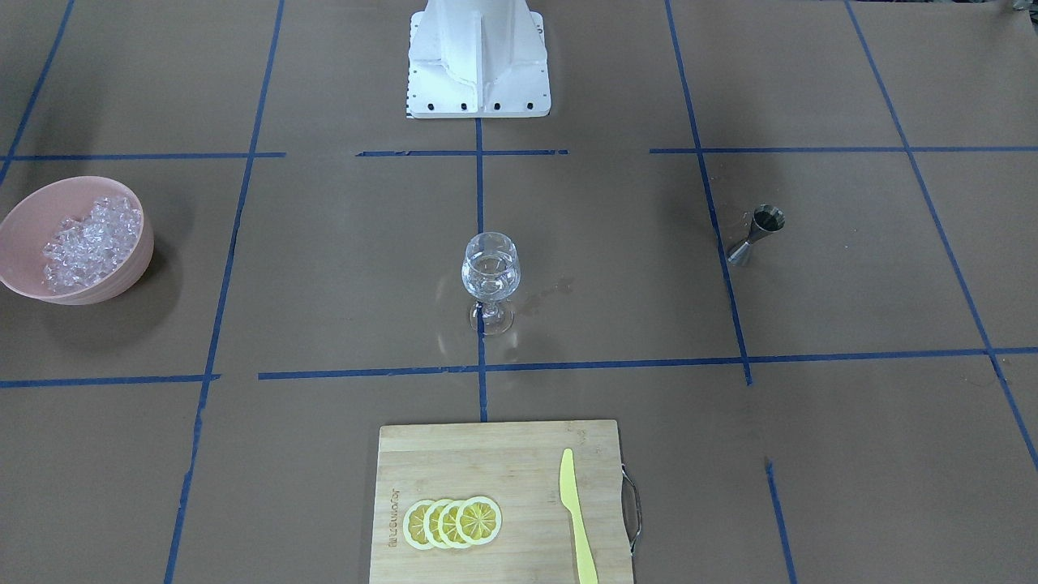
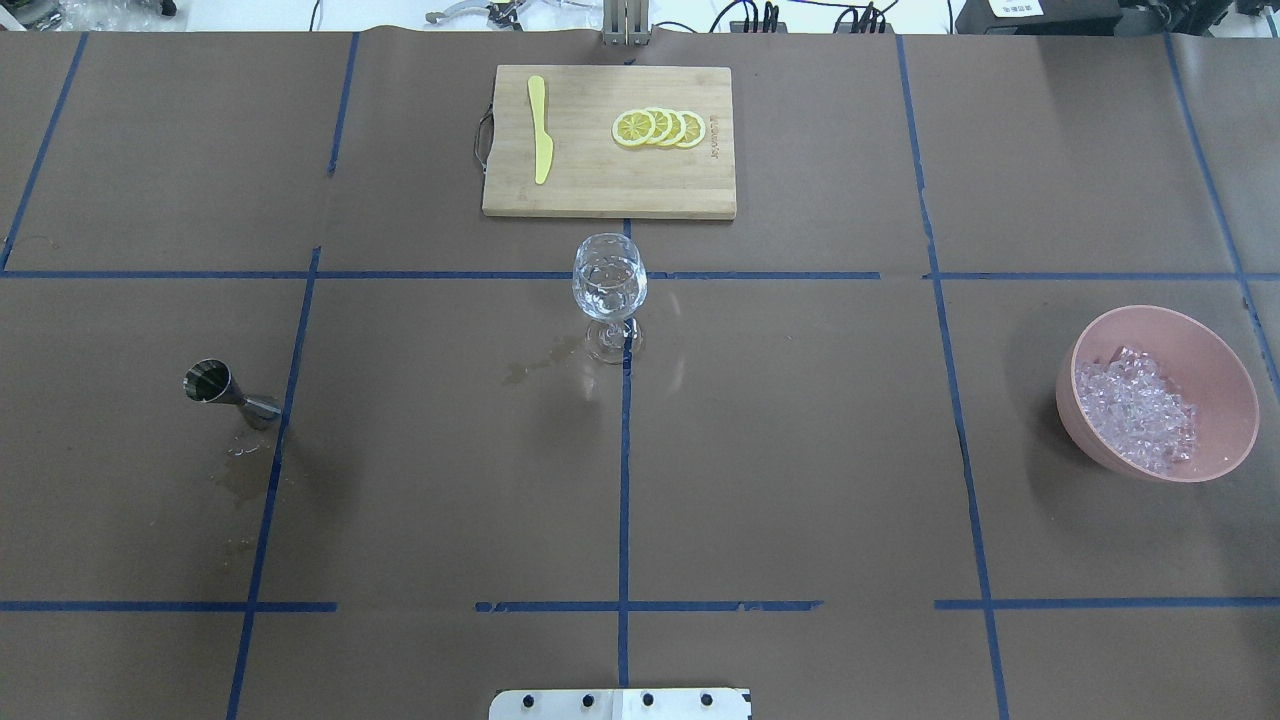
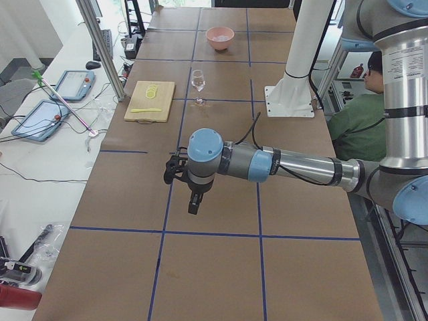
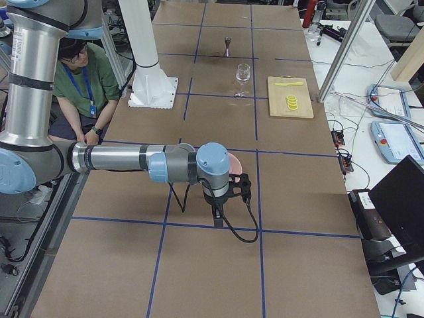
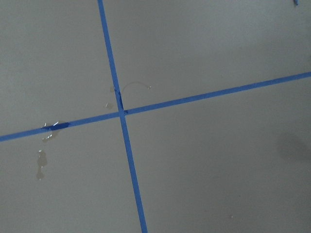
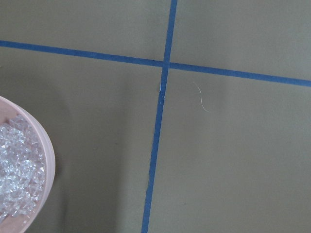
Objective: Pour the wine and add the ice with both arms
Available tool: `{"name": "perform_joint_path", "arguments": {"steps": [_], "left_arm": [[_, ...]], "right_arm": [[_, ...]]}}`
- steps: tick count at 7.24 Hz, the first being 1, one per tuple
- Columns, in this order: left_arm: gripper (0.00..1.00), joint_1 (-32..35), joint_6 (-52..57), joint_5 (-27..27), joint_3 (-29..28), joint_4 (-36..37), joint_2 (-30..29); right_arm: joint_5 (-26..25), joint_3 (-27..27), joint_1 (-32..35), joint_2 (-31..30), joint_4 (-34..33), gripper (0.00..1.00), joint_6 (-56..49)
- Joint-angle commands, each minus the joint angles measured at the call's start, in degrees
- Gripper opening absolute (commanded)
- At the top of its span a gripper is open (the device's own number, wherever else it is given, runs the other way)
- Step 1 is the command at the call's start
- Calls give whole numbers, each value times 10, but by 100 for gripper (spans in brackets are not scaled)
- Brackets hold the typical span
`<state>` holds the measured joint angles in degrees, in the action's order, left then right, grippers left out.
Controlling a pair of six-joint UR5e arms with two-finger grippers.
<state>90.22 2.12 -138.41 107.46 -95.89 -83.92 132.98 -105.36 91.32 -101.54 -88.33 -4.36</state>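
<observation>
Though near the right fingers, ice apart, in bowl.

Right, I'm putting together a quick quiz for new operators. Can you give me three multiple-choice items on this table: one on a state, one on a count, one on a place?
1. The pink bowl is:
A) empty
B) upturned
C) holding ice

2. How many lemon slices are there?
A) two
B) four
C) six

3. Where does the yellow knife lie?
A) in the pink bowl
B) on the cutting board
C) across the lemon slices

Answers:
1 C: a glittering heap of ice fills the upright bowl.
2 B: four overlapping slices lie in a row.
3 B: the knife lies flat on the board, apart from the slices.
</observation>
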Motion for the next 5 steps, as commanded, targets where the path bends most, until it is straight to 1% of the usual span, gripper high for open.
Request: {"name": "perform_joint_path", "arguments": {"steps": [1,2,3,4,5], "left_arm": [[100,0,3,-4,-5,-86,-12],[100,0,-4,-1,-23,-186,-6],[100,0,-45,-1,-42,-256,-11],[100,0,-53,-3,-50,-343,-3],[100,0,-55,-1,-60,-395,4]], "right_arm": [[1,-1,0,6,36,100,3],[3,-1,0,6,37,100,3],[1,0,0,6,39,100,1],[3,0,0,6,39,100,2],[13,1,0,8,39,100,3]]}}
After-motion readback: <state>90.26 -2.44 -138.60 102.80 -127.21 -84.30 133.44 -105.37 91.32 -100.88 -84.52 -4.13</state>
